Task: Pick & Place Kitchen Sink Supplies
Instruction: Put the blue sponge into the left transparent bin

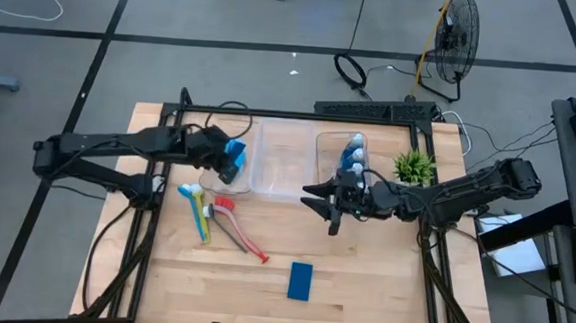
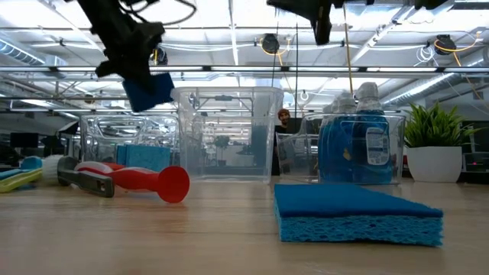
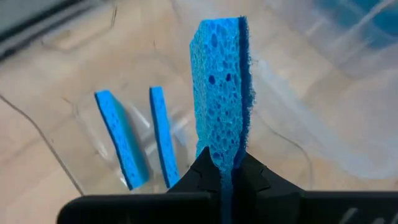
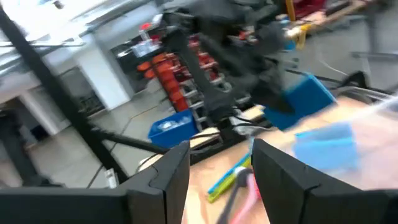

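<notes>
My left gripper is shut on a blue sponge above the left clear bin. Two more blue sponges stand on edge inside that bin. A further blue sponge lies flat on the table near its front edge. A yellow-green and a light blue brush and a red brush lie on the table left of centre. Blue-and-white bottles stand in the right bin. My right gripper hovers open at mid-table, level, with nothing between its fingers. My left gripper pinches one end of the sponge between its two fingers, and the foam is squeezed thin there. The fingers slant downward from the table's left side. The sponge sticks out beyond the fingertips, edge-on, lifted clear above the bin.
A clear bin with nothing showing in it stands between the sponge bin and the bottle bin. A small green potted plant stands at the far right. Bare wood lies in front of the bins, around the flat sponge.
</notes>
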Tool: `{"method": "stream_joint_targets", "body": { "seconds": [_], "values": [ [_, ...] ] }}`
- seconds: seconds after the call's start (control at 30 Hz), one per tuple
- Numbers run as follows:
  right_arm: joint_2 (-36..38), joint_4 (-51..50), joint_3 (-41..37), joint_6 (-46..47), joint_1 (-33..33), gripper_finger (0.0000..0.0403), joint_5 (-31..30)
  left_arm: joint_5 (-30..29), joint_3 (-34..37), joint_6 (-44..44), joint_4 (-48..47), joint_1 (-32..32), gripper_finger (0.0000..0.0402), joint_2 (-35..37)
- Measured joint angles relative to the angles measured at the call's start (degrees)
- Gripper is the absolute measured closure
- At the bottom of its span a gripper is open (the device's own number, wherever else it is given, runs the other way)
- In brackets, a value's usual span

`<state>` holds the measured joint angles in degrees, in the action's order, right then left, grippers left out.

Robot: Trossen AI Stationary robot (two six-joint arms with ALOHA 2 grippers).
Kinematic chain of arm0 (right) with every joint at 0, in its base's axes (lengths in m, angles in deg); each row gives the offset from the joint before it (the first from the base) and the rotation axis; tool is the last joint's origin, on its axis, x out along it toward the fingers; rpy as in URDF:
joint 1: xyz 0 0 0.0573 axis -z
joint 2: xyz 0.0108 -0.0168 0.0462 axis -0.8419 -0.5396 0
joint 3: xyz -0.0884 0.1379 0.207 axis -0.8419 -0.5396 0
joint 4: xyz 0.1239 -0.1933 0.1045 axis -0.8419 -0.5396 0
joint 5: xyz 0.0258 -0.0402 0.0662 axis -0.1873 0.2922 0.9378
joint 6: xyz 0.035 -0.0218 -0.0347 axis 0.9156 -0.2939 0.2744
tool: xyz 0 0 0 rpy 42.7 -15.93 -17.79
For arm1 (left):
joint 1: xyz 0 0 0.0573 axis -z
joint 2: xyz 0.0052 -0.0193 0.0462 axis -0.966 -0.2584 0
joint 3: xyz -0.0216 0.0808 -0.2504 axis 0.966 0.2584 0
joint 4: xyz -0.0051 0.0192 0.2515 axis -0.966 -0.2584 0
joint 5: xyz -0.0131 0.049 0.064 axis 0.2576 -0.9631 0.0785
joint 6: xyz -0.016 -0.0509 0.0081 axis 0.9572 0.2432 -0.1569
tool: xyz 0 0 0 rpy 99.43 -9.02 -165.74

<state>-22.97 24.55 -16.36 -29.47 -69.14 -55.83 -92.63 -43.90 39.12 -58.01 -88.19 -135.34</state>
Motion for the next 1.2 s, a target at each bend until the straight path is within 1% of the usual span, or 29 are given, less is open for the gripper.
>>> {"method": "stream_joint_targets", "body": {
  "seconds": [0.1, 0.23, 0.4, 0.7, 0.97, 1.2],
  "values": [
    [0.67, 1.17, 0.00, -2.03, -0.38, 0.0243, 0.58, 2.57, 0.00, 2.28, 0.54, -1.85, 0.0392, -3.67],
    [1.87, 0.66, 0.00, -2.44, -0.44, 0.0246, 0.33, 6.73, 0.00, 3.53, 1.34, -3.89, 0.0392, -7.43],
    [2.26, 0.71, 0.00, -3.13, -0.44, 0.0247, 0.33, 8.62, 0.00, 3.84, 1.50, -6.07, 0.0393, -9.97],
    [2.36, 0.30, 0.00, -4.30, -0.44, 0.0248, 0.29, 8.42, 0.00, 4.52, 4.38, -7.64, 0.0393, -12.61],
    [2.36, 0.34, 0.00, -4.26, -0.44, 0.0248, 0.27, 8.20, 0.00, 4.56, 3.00, -8.92, 0.0393, -15.45],
    [2.36, 0.36, 0.00, -4.35, -0.44, 0.0248, 0.25, 8.68, 0.00, 4.22, 4.93, -8.94, 0.0393, -18.24]
  ]
}}
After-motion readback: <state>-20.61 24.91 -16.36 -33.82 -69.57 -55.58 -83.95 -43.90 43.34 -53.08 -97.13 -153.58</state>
